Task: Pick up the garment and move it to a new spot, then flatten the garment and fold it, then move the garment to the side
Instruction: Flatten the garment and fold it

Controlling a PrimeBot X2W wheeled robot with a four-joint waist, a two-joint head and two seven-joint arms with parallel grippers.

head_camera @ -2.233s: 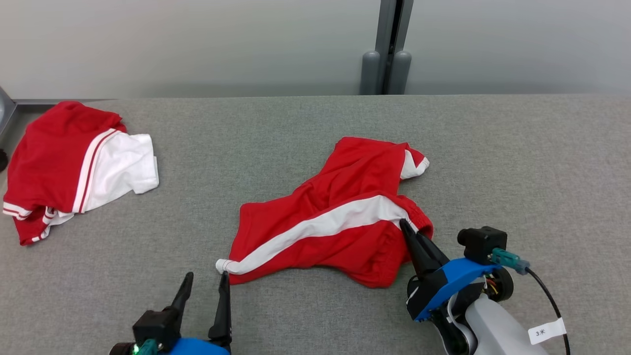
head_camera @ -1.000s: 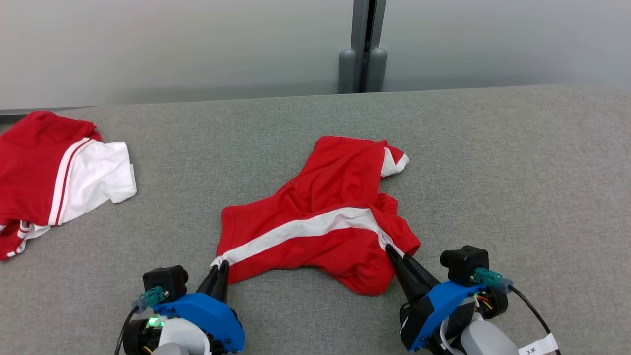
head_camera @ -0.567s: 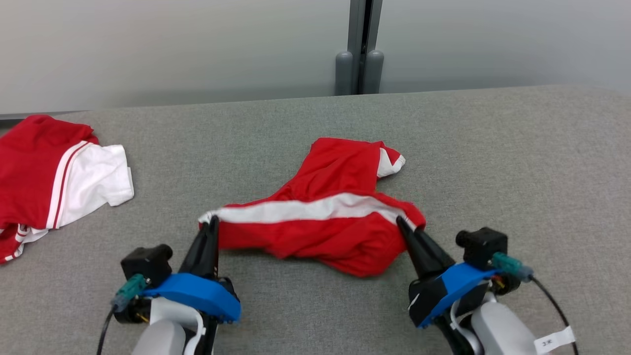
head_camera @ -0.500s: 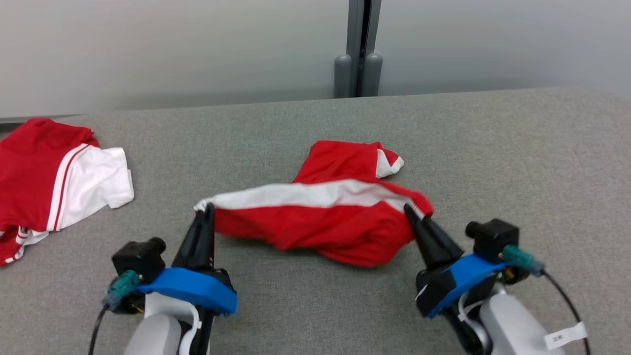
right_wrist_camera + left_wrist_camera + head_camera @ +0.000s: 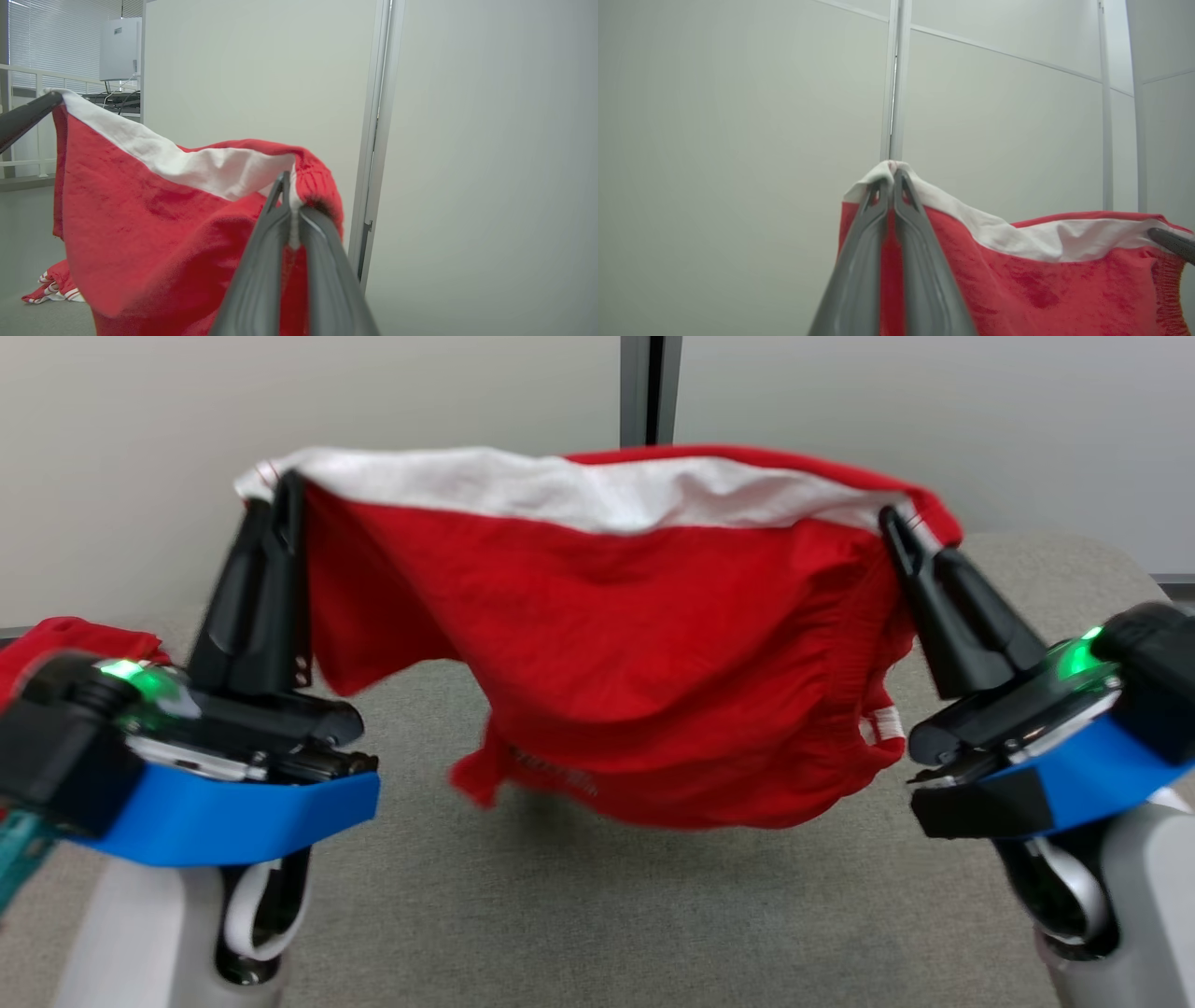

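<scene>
The garment point(image 5: 616, 653) is a pair of red shorts with a white side stripe, hanging in the air above the grey table point(image 5: 579, 915), stretched between both grippers. My left gripper point(image 5: 285, 490) is shut on the white-trimmed corner at the upper left. At the upper right, my right gripper point(image 5: 892, 523) is shut on the elastic waistband end. In the left wrist view the left gripper point(image 5: 892, 175) pinches the white hem of the garment point(image 5: 1041, 280). The right wrist view has the right gripper point(image 5: 287, 184) clamped on the gathered band of the garment point(image 5: 154, 219).
A second red and white garment point(image 5: 65, 639) lies at the table's far left, mostly hidden behind my left arm; it also lies low on the table in the right wrist view point(image 5: 53, 287). A pale partition wall with a metal post point(image 5: 649, 387) stands behind the table.
The left gripper closed on the hem corner, then both grippers rose together. The garment went from lying on the table to hanging stretched in the air. The head camera also shifted.
</scene>
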